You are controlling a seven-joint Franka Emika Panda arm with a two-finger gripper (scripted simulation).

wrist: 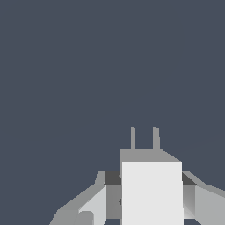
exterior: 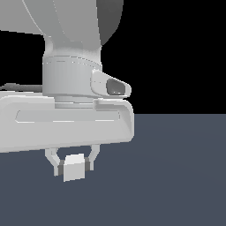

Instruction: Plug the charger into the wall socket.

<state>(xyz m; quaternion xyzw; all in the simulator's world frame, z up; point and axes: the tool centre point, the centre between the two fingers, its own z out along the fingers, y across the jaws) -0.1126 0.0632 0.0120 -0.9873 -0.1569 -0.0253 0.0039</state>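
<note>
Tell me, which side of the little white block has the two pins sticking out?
The face of the charger toward the top of the wrist view carries both pins. Its other visible faces are plain; the fingers grip two sides.

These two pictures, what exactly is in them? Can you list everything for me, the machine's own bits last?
charger: one, pale grey-white block, held between the gripper's fingers above the floor; the wrist view shows two thin grey prongs sticking out of its side toward the top of the picture.
floor: one, plain dark blue-grey surface, filling the lower half of the exterior view and the whole background of the wrist view.
wall socket: none in view in either picture.
gripper: one, pale grey with dark pads, closed on the charger from both sides.
arm: one, white-grey, large in the upper part of the exterior view's left, with a dark cable behind it.
</note>
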